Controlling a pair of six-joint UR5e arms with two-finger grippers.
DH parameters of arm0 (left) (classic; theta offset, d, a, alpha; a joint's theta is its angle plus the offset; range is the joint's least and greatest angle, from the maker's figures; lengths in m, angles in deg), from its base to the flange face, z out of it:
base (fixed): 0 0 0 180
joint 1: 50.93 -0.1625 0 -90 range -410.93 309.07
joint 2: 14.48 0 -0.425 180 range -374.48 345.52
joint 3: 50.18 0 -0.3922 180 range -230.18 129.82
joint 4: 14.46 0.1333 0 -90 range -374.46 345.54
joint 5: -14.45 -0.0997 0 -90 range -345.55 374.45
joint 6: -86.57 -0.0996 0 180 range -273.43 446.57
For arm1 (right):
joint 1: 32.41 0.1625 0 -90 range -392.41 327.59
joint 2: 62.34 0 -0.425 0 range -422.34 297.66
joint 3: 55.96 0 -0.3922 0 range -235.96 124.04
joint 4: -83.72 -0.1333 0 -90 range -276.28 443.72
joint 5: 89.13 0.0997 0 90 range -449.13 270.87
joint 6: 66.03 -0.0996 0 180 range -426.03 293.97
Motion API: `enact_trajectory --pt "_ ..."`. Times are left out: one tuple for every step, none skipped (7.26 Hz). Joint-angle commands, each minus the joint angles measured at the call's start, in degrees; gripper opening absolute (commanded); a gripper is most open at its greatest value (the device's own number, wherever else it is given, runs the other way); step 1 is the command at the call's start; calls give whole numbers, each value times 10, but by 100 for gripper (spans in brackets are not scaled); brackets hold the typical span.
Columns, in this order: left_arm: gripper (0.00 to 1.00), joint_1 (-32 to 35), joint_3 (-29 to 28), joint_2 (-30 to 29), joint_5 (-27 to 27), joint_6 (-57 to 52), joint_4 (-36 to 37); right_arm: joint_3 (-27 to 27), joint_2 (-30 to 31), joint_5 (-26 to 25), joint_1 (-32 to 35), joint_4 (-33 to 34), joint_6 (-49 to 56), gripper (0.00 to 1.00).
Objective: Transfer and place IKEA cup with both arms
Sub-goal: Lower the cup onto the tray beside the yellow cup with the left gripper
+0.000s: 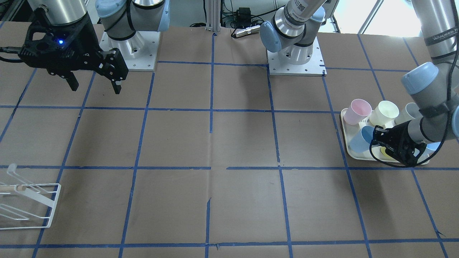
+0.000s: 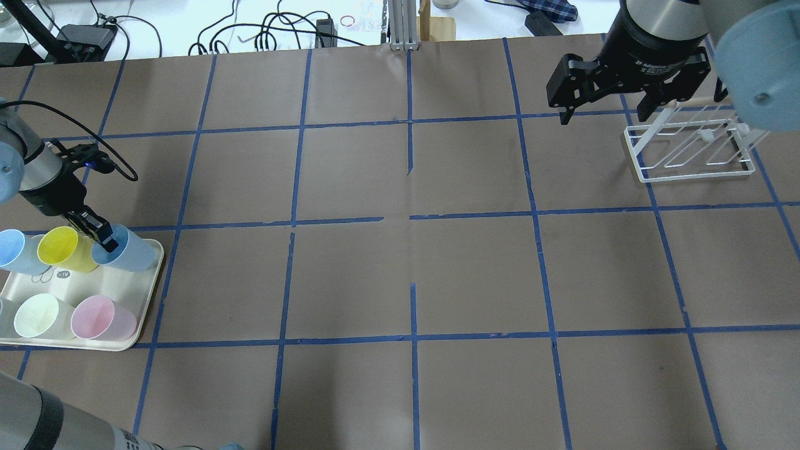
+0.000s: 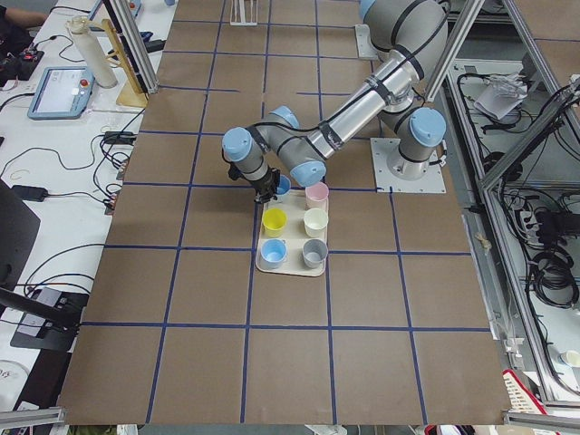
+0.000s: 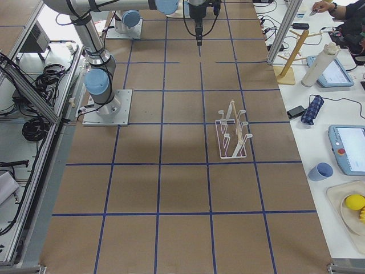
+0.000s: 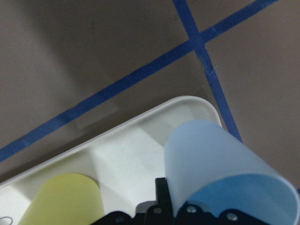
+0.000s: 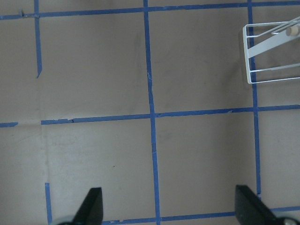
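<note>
The IKEA cup (image 2: 134, 253) is dull pale blue and sits at the far right corner of a cream tray (image 2: 149, 299), on the table's left side. It also shows in the front view (image 1: 359, 140) and, close up, in the left wrist view (image 5: 211, 154). My left gripper (image 2: 107, 242) is at the cup's rim, with one finger against the outer wall; the other finger is hidden. It looks shut on the rim. My right gripper (image 2: 603, 115) hangs open and empty above the table's far right, near a white wire rack (image 2: 687, 147).
The tray also holds a yellow cup (image 2: 62, 250), a sky-blue cup (image 2: 15, 250), a pale green cup (image 2: 37, 315), a pink cup (image 2: 100, 319) and a grey cup (image 3: 314, 254). Blue tape lines grid the brown table.
</note>
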Motion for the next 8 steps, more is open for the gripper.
enact_trajectory --pt "48 0 1 -3 0 -1 0 3 0 4 -9 2 4 100" --pt "68 0 1 -4 0 0 0 6 0 6 -20 2 5 100" --pt "75 0 1 -4 0 0 -1 5 1 11 -21 -1 6 100" --pt "79 0 0 -4 0 2 -6 5 1 13 -20 -1 6 100" --pt "85 1 -8 -1 1 2 -8 4 1 13 -20 -1 6 100" --pt "93 14 -15 16 8 23 -28 4 1 13 -20 -1 6 100" --pt "96 49 -32 33 9 82 -50 5 1 13 -20 1 5 100" --pt "97 82 -62 48 29 164 -91 5 1 13 -20 1 5 100"
